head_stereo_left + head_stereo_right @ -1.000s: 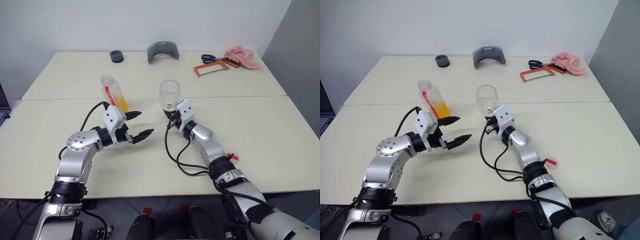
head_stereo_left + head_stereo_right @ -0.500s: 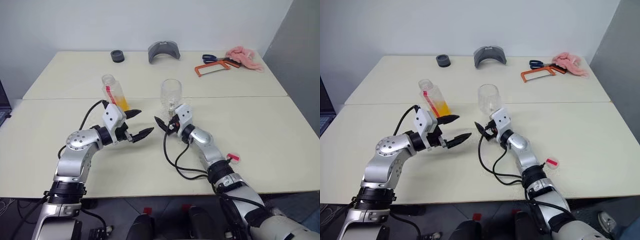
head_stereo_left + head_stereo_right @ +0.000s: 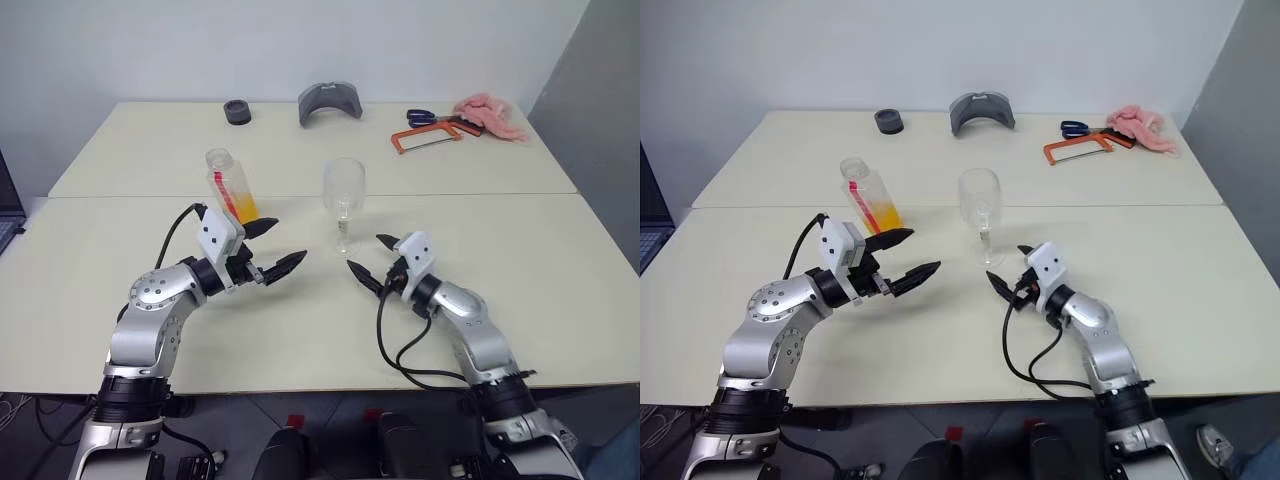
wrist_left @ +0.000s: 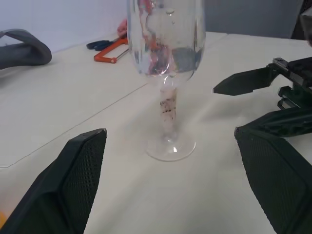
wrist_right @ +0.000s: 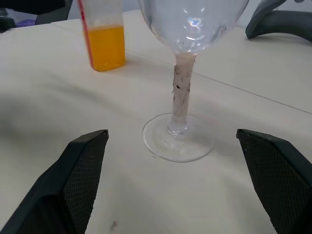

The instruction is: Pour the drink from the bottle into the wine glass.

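Left hand [image 3: 272,249] spread wide, empty, hovering level just in front of the bottle [image 3: 229,186], fingers aimed toward the wine glass [image 3: 343,202]. Right hand [image 3: 372,258] also wide and empty, just beside the glass foot on its near-right side.

Bottle stands near the bench's middle seam, left of centre; long axis nearly upright with a slight lean, open mouth up, no cap visible. The drink [image 5: 105,48] fills roughly its lower half. Glass upright, stem vertical, bowl empty, just right of the bottle and apart from it.

Risks, as judged: a left finger clipping the bottle on approach could tip it and spill through the open mouth. The right hand sits close enough to nudge the foot; the tall, narrow glass would topple easily.
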{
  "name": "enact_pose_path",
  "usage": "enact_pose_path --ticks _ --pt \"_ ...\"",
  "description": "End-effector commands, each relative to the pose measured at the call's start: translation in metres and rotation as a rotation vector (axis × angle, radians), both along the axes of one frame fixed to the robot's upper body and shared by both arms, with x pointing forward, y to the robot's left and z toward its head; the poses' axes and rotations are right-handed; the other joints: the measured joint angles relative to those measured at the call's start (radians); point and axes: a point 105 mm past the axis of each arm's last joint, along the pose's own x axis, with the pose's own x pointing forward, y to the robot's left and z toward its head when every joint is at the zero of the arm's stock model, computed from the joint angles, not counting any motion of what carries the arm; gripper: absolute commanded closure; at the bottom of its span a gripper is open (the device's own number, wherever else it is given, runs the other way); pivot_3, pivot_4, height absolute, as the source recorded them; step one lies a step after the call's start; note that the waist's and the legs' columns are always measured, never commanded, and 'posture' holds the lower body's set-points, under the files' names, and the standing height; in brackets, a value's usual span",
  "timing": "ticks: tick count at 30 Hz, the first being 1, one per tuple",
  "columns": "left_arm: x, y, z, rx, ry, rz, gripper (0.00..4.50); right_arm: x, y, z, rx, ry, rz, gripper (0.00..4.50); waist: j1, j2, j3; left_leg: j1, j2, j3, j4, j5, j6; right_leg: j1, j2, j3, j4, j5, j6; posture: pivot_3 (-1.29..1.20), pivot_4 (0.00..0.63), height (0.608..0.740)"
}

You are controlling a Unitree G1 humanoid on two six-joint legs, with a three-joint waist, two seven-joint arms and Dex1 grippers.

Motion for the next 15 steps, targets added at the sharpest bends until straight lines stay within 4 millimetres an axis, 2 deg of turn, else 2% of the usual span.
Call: enact_pose_path --ticks 1,4,8,12,15 --pt "-0.009 0.007 0.011 -0.027 -0.038 0.047 0.0 -0.024 -0.004 0.025 -0.024 -0.065 0.053 0.01 0.001 0.0 0.0 0.0 0.0 0.0 0.0 0.0 0.0 0.0 0.0 0.0 0.0 0.0 0.0 0.0 0.15 0.74" --pt "-0.012 0.014 0.001 -0.043 -0.004 0.102 0.0 -0.037 -0.003 0.036 -0.039 -0.074 0.084 0.01 0.002 0.0 0.0 0.0 0.0 0.0 0.0 0.0 0.0 0.0 0.0 0.0 -0.001 0.0 0.0 0.0 0.15 0.74" --pt "-0.007 0.035 -0.027 0.018 0.008 0.28 0.0 -0.053 0.001 0.052 -0.047 -0.083 0.155 0.01 0.006 0.0 0.0 0.0 0.001 -0.001 0.0 0.0 0.0 0.001 0.0 0.0 -0.001 0.0 0.0 0.0 0.15 0.74" --pt "0.002 0.055 -0.04 0.003 -0.012 0.487 0.0 -0.065 0.003 0.06 -0.077 -0.076 0.217 0.01 0.025 0.0 0.0 0.0 0.0 -0.001 0.0 0.0 0.0 0.002 0.0 -0.001 -0.003 0.0 0.0 0.0 0.15 0.74" --pt "0.005 0.062 -0.047 -0.012 -0.01 0.548 0.0 -0.069 0.005 0.067 -0.078 -0.075 0.238 0.01 0.033 -0.001 0.0 -0.001 0.0 -0.001 0.0 0.0 0.0 0.002 0.0 -0.002 -0.005 0.0 0.0 0.0 0.15 0.74"
